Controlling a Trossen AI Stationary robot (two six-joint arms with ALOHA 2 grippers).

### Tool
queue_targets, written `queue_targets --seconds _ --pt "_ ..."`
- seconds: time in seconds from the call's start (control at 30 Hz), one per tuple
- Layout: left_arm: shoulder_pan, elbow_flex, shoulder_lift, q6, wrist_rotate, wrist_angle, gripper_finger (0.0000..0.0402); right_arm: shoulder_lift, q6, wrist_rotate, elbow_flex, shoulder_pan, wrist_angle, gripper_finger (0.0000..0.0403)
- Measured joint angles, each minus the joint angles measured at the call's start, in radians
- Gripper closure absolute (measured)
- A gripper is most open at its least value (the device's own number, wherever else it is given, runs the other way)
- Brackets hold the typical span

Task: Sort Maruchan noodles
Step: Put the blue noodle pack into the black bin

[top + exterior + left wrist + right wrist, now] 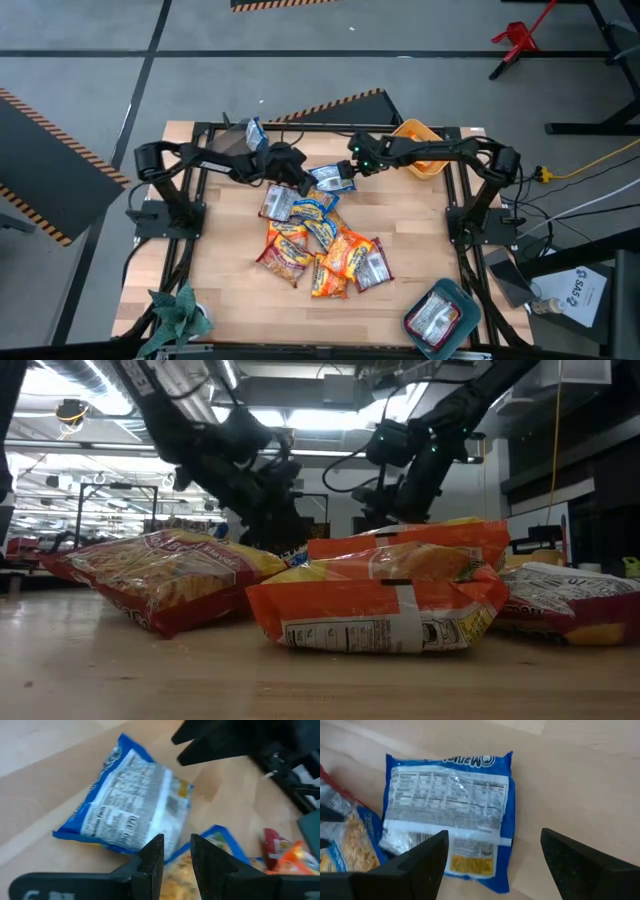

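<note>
Blue packet [447, 815] flat, back up, long axis between both hands, right hand [492, 865] apart, left hand [176, 862] narrowly apart

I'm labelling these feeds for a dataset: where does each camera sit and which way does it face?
High view: above the table, looking straight down; both arms meet over the noodle pile.
Low view: at tabletop height, looking level across; an orange packet fills the front, arms come down behind.
Left wrist view: on the left arm, past the left gripper at the blue packet.
Right wrist view: on the right arm, past the open right gripper.
Shared: both wrist views show that blue packet.
</note>
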Motion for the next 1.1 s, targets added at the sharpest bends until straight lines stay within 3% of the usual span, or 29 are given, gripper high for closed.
queue_targets --seconds 0.37,0.67,1.1 --pt "0.008 0.098 0.144 -0.002 0.001 -0.038 0.0311 0.004 0.021 0.020 -0.023 0.000 0.079 0.0104" --pt "0.008 0.111 0.164 -0.002 -0.001 -0.095 0.0312 0.034 0.021 0.022 -0.023 0.000 0.120 0.0104" --pt "0.008 0.110 0.164 0.004 -0.010 -0.118 0.0312 0.143 0.030 -0.173 -0.023 0.000 0.345 0.0105"
